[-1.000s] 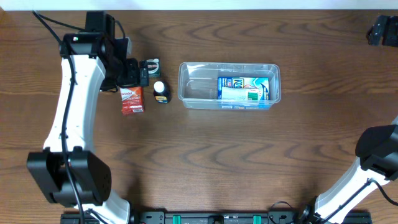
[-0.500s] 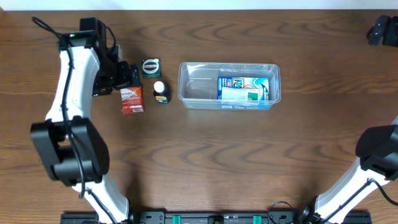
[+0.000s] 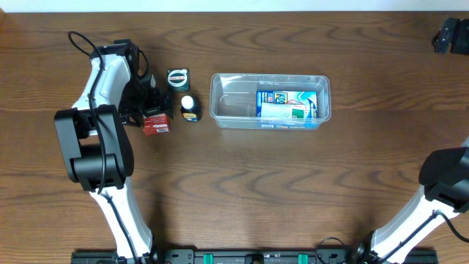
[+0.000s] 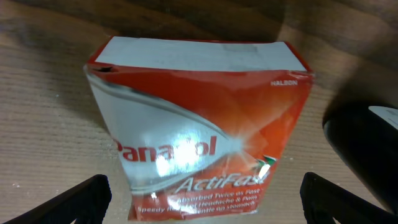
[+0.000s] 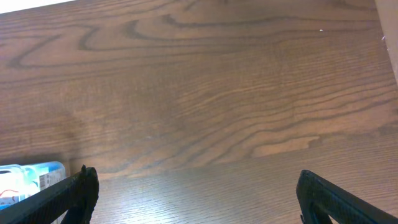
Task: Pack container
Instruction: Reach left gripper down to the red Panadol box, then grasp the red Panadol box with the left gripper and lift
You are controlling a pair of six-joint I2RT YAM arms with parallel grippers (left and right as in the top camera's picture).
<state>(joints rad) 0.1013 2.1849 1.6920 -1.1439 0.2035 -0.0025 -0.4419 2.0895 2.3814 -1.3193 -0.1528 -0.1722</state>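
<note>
While your left hand (image 3: 152, 110) hovers over the red and white Panadol box (image 4: 199, 124), its fingers stand wide apart on either side of the box, gripping nothing. Just right of the box stands a small dark bottle (image 3: 190, 108) with a white cap, with a small dark pack (image 3: 176, 78) just beyond it. Further right on the wooden surface (image 3: 256, 183) sits the clear container (image 3: 233, 103), a blue and white box (image 3: 289, 105) lying in its right half. Your right hand (image 3: 450, 35) hangs at the far right corner, wide open and empty.

The red box (image 4: 199, 124) reads "Panadol ActiFast", "Absorbed Twice as Fast" and, small, "HALEON".
</note>
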